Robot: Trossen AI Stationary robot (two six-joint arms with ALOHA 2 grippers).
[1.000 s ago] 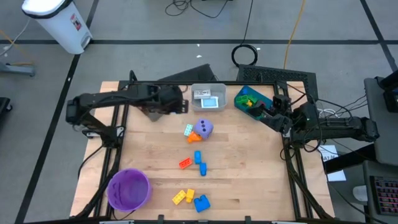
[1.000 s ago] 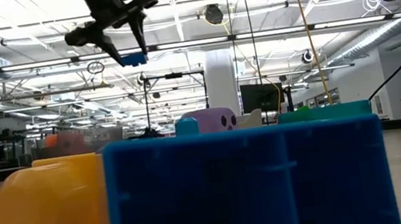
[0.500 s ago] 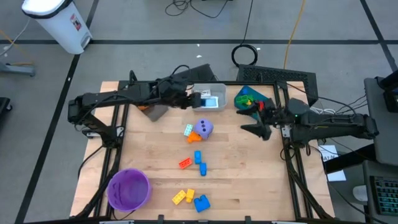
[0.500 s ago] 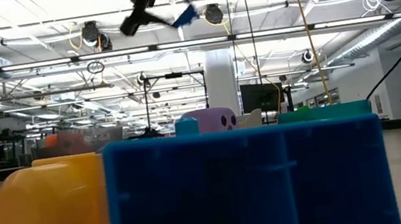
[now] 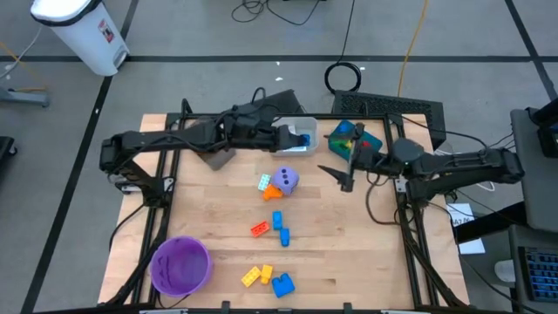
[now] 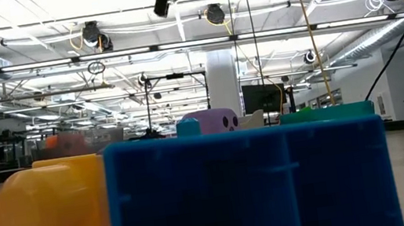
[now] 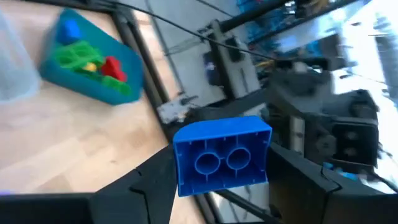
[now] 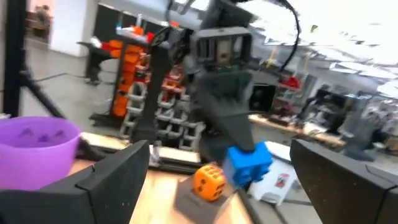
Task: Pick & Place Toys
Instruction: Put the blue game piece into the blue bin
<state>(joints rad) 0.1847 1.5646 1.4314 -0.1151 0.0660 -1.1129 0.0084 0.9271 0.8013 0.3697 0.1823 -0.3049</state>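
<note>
Wooden worktop (image 5: 349, 235), frame centre. Left hand (image 5: 296, 137), upper centre above clear bin (image 5: 307, 125): clenched on blue brick (image 7: 222, 155). Right hand (image 5: 338, 174), right of centre: fingers spread, holding nothing. Remaining toys mid-worktop.

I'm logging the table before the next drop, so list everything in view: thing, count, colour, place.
blue brick: one, held in the left gripper above the clear bin
clear bin: one, far edge, middle
teal bin: one, far right, holding toys
purple die: one, centre
orange die: one, in a grey bin, far left
loose bricks: several, yellow, blue, orange, red, centre to near edge
purple bowl: one, near left corner
left gripper: jaws shut on the blue brick
right gripper: jaws open, empty, right of centre
</note>
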